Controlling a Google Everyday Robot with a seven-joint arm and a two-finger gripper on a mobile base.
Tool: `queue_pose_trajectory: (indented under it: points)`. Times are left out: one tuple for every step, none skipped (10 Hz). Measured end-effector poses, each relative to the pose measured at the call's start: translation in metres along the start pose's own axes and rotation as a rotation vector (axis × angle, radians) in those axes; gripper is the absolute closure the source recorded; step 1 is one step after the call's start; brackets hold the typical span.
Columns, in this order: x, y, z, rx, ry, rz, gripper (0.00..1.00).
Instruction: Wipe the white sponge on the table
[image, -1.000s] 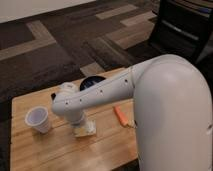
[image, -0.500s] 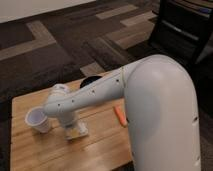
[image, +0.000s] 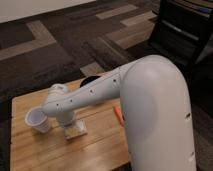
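Observation:
The white sponge (image: 75, 131) is at my gripper, above the light wooden table (image: 35, 155), right of the white plastic cup (image: 37, 120). My white arm reaches from the right across the table. My gripper (image: 68, 123) points down and is shut above the table, hiding the sponge's middle. The sponge's edges show around the gripper's base.
A small orange object (image: 118, 114) lies on the table beside my arm, to the right. A dark round object (image: 90, 81) shows at the table's far edge behind the arm. Dark patterned carpet surrounds the table. A black cabinet (image: 182, 30) stands at the back right.
My arm has swung left across the table, taking the sponge with it toward the cup. The cup and orange object have stayed put.

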Motion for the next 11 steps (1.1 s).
queue_pose_trajectory:
  points:
    - [0.005, 0.003, 0.004, -0.013, -0.001, 0.026, 1.00]
    - [0.009, 0.003, 0.006, -0.022, -0.003, 0.047, 1.00]
    - [0.019, 0.004, 0.009, -0.027, 0.008, 0.076, 1.00]
    - [0.027, 0.006, 0.011, -0.031, 0.016, 0.094, 1.00]
    - [0.036, 0.010, 0.014, -0.039, 0.027, 0.119, 1.00]
    - [0.049, 0.016, 0.016, -0.049, 0.041, 0.154, 1.00]
    - [0.056, 0.019, 0.017, -0.056, 0.050, 0.176, 1.00]
    - [0.068, 0.025, 0.018, -0.066, 0.065, 0.208, 1.00]
    - [0.082, 0.032, 0.018, -0.074, 0.084, 0.243, 1.00]
    - [0.090, 0.038, 0.018, -0.080, 0.095, 0.263, 1.00]
    - [0.095, 0.044, 0.017, -0.089, 0.103, 0.282, 1.00]
